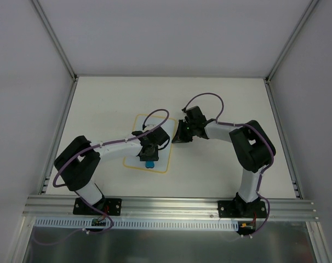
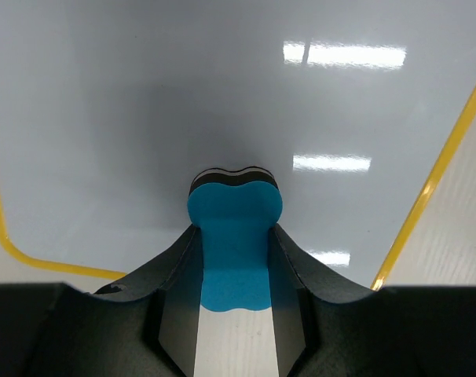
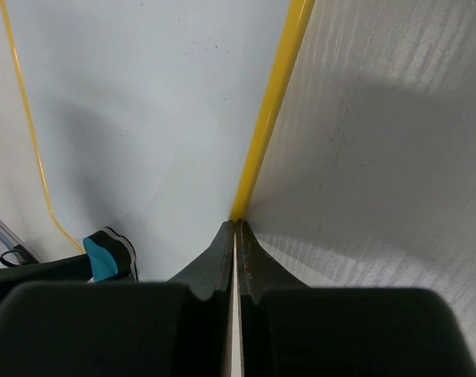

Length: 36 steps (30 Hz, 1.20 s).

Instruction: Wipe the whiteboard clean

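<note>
On the left of the table (image 1: 100,104), the left arm (image 1: 108,147) reaches in over the whiteboard (image 1: 162,162), which lies flat near the middle of the table, slightly toward the left side. The left gripper (image 1: 148,155) points down at the board's near half, and its 2 fingers (image 2: 175,290) are clamped on the sides of a blue eraser (image 2: 235,206). The eraser's dark pad end sticks out past the fingertips and meets the glossy white surface, where its shadow and several bright light reflections show. In the left wrist view the yellow border (image 2: 426,188) curves round the near left corner and runs straight up the right side. Further right, the right gripper (image 1: 175,138) sits at the board's right edge, just beside the left one but apart from it. Its 2 fingers (image 3: 214,267) are pressed together with only a hairline slit between them, and their tips rest at the yellow border, board on 1 side and bare table on the other. The right arm (image 1: 252,145) folds back to its base on the right.
</note>
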Available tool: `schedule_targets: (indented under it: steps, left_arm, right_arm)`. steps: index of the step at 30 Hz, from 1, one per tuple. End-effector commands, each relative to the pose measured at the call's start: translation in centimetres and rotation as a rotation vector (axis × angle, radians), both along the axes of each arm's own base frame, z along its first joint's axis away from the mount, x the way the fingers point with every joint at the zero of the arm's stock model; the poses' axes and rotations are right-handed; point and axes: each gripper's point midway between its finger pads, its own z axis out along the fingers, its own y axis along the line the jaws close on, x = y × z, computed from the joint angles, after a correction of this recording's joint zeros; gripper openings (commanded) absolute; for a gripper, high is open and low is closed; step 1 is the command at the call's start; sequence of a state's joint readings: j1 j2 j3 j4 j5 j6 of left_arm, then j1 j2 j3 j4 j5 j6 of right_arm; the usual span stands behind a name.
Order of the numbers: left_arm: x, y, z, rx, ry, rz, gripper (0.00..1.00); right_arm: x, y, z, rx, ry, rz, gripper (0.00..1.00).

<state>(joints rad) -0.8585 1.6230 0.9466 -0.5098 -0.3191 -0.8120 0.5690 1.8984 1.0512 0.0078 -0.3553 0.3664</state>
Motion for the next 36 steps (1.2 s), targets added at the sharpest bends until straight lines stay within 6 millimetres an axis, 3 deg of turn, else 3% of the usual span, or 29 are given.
schedule_targets:
  steps: [1,5,8,11,14,16,18,21,27,32,36]
  left_arm:
    - [-0.9,-0.7,0.4,-0.027,0.045,-0.014,0.0]
    - [0.7,0.8,1.9,-0.054,0.007,0.026,0.0]
    - [2.2,3.5,2.9,-0.062,-0.025,0.088,0.0]
    - [4.0,7.1,3.8,-0.057,-0.062,0.178,0.0]
    - [5.6,10.5,4.5,-0.04,-0.097,0.269,0.0]
    - [6.4,12.7,4.3,-0.014,-0.093,0.324,0.0]
    - [6.8,13.8,3.8,0.004,-0.074,0.346,0.0]
    - [7.4,15.8,3.2,0.02,-0.058,0.404,0.0]
    - [8.6,18.9,1.8,0.009,-0.026,0.503,0.02]
    - [10.0,19.6,0.8,-0.008,-0.005,0.536,0.05]
    - [10.0,20.3,0.0,0.01,0.017,0.555,0.16]
  right_arm:
    - [-4.6,-5.8,-6.4,-0.269,0.172,-0.02,0.0]
    - [-4.4,-6.3,-5.8,-0.268,0.157,-0.026,0.0]
    - [-4.1,-6.4,-4.9,-0.262,0.128,-0.023,0.0]
    - [-3.8,-6.5,-3.7,-0.257,0.096,-0.019,0.08]
    - [-3.5,-6.6,-2.4,-0.248,0.06,-0.018,0.25]
    - [-3.4,-7.0,-1.8,-0.263,0.04,-0.017,0.47]
    - [-3.2,-7.4,-0.6,-0.265,0.001,-0.016,0.66]
    - [-3.1,-8.3,1.2,-0.278,-0.052,-0.029,0.83]
    - [-3.8,-10.5,4.5,-0.293,-0.146,-0.037,0.89]
    - [-4.8,-11.8,6.1,-0.289,-0.195,-0.058,0.91]
    - [-5.4,-13.5,7.9,-0.32,-0.268,-0.084,0.96]
